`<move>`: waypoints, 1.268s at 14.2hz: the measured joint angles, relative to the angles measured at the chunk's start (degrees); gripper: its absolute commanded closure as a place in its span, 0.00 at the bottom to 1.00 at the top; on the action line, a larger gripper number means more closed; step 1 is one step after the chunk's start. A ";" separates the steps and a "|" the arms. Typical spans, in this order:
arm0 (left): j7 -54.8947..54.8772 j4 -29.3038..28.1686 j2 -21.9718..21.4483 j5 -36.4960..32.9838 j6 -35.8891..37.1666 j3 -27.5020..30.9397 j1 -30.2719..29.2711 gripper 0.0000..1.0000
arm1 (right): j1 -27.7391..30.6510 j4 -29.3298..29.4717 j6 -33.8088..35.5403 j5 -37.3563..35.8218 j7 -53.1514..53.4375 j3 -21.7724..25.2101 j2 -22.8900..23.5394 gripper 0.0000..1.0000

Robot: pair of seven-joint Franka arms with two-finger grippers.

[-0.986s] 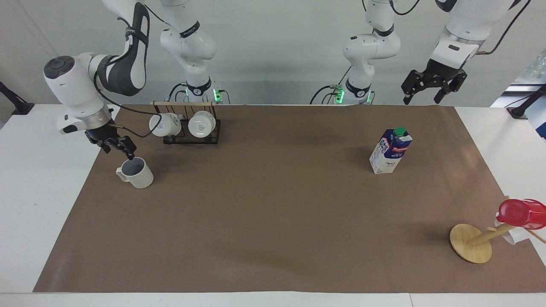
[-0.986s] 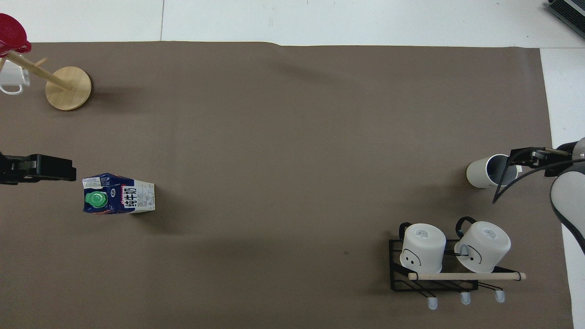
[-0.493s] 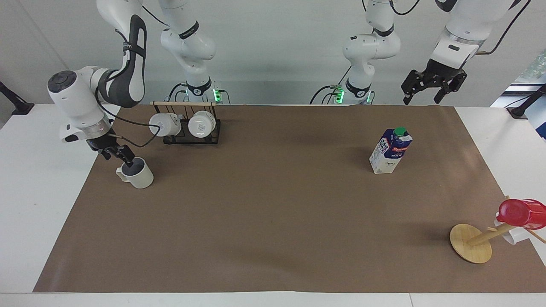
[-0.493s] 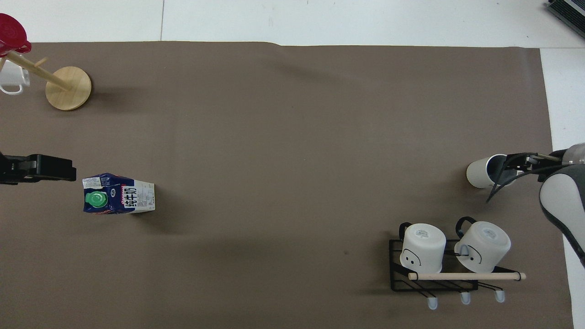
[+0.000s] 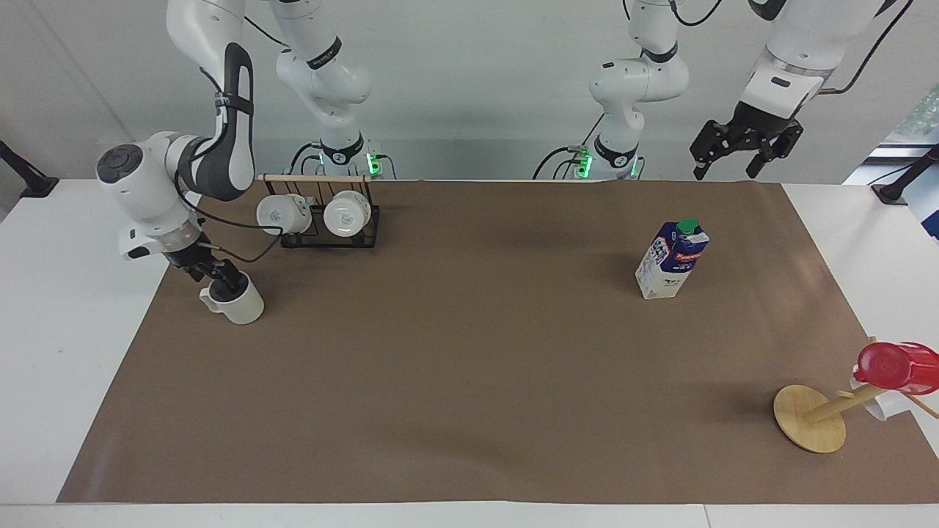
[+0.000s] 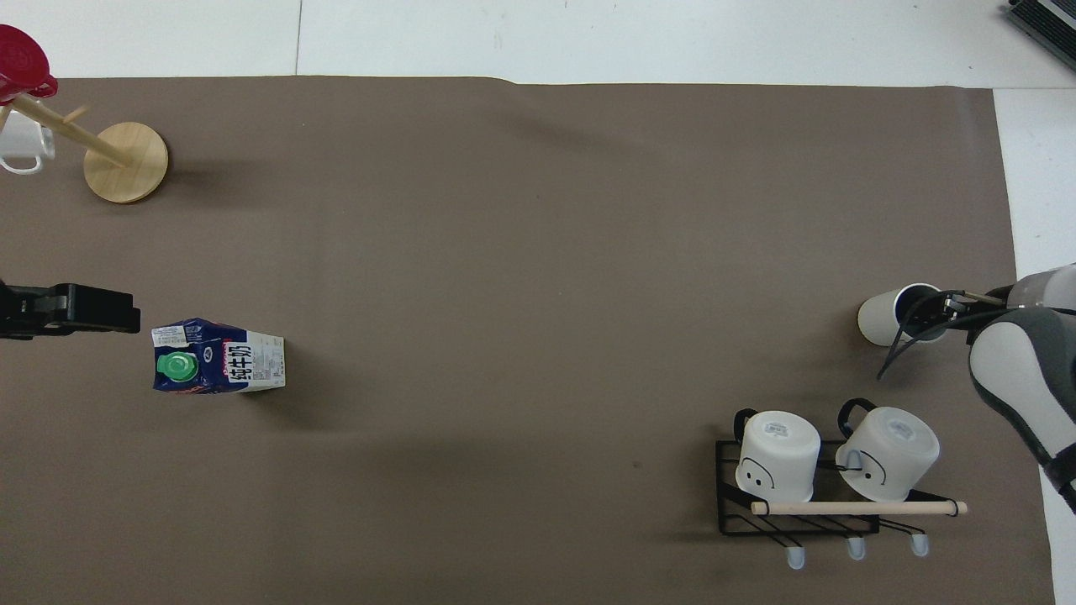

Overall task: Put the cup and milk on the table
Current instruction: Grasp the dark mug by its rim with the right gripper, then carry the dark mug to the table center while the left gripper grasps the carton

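Observation:
The off-white cup stands upright on the brown paper of the table at the right arm's end. My right gripper is down at the cup's mouth, open, with its fingertips at the rim on the handle side. The milk stands upright toward the left arm's end, green cap on top. My left gripper waits open, high in the air, apart from the milk and holding nothing.
A black wire rack holding two glossy white mugs sits nearer to the robots than the cup. A wooden disc stand carrying a red cup stands at the left arm's end, farthest from the robots.
My right gripper has come down from just above the cup to its rim, the arm shifting a little toward the cup. Cup, milk and left arm have not moved.

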State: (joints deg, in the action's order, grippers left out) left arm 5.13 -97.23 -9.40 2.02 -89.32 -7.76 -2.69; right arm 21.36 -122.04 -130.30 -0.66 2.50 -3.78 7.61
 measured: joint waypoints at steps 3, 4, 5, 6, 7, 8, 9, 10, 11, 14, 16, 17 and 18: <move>0.00 0.00 0.00 0.00 0.00 0.00 0.00 0.00 | 0.00 -0.06 -0.20 0.00 0.00 0.00 0.00 1.00; 0.00 0.00 0.00 0.00 0.00 0.00 0.00 0.00 | 0.00 -0.08 -0.20 0.00 0.00 0.00 0.00 1.00; 0.00 0.00 0.00 0.00 0.00 0.00 0.00 0.00 | 0.00 -0.13 -0.20 0.00 0.00 0.00 0.00 1.00; 0.00 0.00 0.00 0.00 0.00 0.00 0.00 0.00 | 0.00 -0.16 -0.20 0.01 0.01 0.00 0.01 1.00; 0.00 0.00 0.00 0.00 0.00 0.00 0.00 0.00 | -0.01 -0.13 -0.20 0.06 0.28 -0.02 0.01 1.00; 0.00 0.00 0.00 0.00 0.00 0.00 0.00 0.00 | -0.05 -0.04 -0.21 0.15 0.73 -0.10 0.00 1.00; 0.00 0.00 0.00 0.00 0.00 0.00 0.00 0.00 | -0.20 0.13 -0.21 0.23 1.34 -0.23 -0.02 1.00; 0.00 0.00 0.00 0.00 0.00 0.00 0.00 0.00 | -0.52 0.30 -0.21 0.27 1.96 -0.38 -0.10 1.00; 0.00 0.00 0.00 0.00 0.00 0.00 0.00 0.00 | -1.19 0.60 -0.12 0.29 3.11 -0.54 -0.31 1.00; 0.01 0.00 0.00 0.00 0.00 0.09 0.00 0.00 | -6.71 4.45 6.41 0.34 12.46 -0.87 -1.50 1.00; 0.03 0.00 0.00 0.00 0.00 0.27 -0.03 0.00 | -12.58 7.83 10.89 0.35 21.33 -1.03 -2.00 1.00; 0.04 0.00 0.00 0.00 0.00 0.38 -0.22 0.00 | -15.36 8.61 11.33 0.35 25.27 -1.10 -2.01 1.00; 0.04 0.00 0.00 0.00 0.01 0.38 -0.77 0.00 | -17.84 8.88 11.33 0.35 28.72 -1.16 -2.00 1.00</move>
State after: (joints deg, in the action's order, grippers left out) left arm 5.17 -97.23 -9.40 2.02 -89.32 -7.37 -3.46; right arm 3.52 -113.16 -118.97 -0.31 31.22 -4.94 5.61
